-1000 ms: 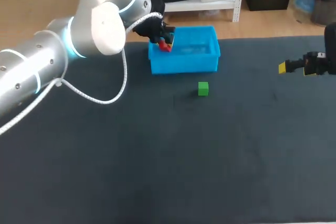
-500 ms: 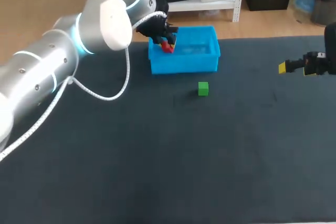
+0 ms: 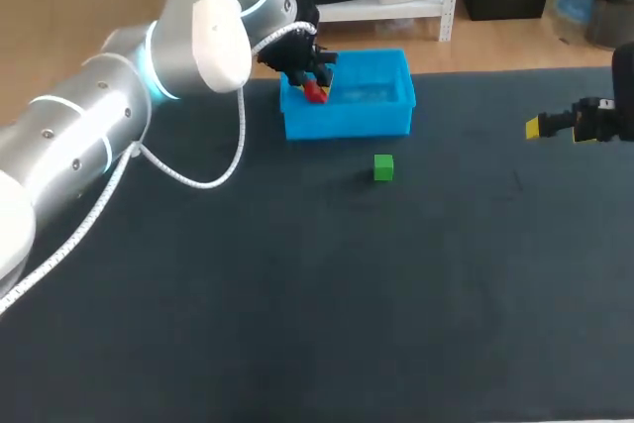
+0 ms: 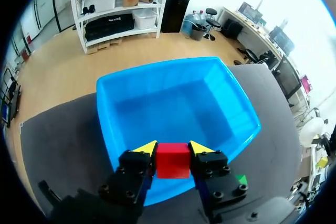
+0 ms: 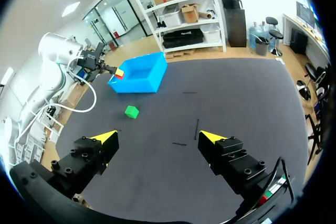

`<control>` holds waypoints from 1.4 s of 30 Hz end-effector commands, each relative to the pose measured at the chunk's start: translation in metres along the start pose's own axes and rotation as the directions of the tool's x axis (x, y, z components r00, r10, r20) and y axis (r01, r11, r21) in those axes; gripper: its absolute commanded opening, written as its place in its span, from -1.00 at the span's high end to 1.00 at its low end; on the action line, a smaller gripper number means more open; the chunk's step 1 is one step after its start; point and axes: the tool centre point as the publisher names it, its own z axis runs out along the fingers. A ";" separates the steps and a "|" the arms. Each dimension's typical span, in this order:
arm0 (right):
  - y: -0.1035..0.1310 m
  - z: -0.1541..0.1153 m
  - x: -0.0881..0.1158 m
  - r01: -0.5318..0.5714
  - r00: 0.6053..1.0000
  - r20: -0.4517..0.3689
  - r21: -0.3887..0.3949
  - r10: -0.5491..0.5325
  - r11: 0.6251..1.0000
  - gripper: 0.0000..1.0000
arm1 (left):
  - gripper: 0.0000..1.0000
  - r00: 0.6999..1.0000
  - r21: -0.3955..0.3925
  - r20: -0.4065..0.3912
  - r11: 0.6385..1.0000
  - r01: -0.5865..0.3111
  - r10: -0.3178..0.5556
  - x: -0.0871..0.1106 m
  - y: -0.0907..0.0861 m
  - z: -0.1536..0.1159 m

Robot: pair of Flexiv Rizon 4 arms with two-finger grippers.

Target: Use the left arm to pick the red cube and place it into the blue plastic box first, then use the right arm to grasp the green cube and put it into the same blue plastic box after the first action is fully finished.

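The left arm point(image 3: 119, 106) reached in over the far left part of the desk point(image 3: 297, 294), and the left fingers point(image 4: 146, 149) pinched the red cube point(image 4: 173, 160) from two sides, one yellow tip against each of its opposite faces. In the head view the red cube point(image 3: 315, 92) was over the left end of the blue box point(image 3: 347, 126), close to its left wall. From the right wrist it showed at about the height of the rim. Whether it touched the floor of the box could not be told. In the left wrist view the box point(image 4: 157, 67) lay open just ahead of and under the fingers, its inside bare blue.

The green cube point(image 3: 383, 167) sat on the desk in front of the box, near its front wall but apart from it. It also showed beside the left fingers in the left wrist view point(image 4: 241, 180).

The right fingers point(image 5: 106, 139) were spread wide with nothing between them, above the right side of the desk, well apart from the green cube point(image 5: 132, 112) and the box.
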 end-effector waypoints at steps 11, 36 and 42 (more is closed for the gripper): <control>0.000 0.000 0.000 0.001 1.000 0.000 0.000 -0.001 1.000 -1.00 | -0.40 0.998 -0.045 -0.059 0.999 0.005 -0.007 -0.003 0.002 0.009; 0.000 0.000 0.000 0.001 1.000 0.000 0.000 -0.001 1.000 -1.00 | -1.00 0.995 -0.081 0.097 0.997 -0.003 0.011 0.016 -0.001 -0.095; 0.000 0.000 0.000 0.001 1.000 0.000 0.000 -0.001 1.000 -1.00 | -1.00 0.984 -0.088 0.177 0.995 0.037 -0.021 0.052 0.003 -0.136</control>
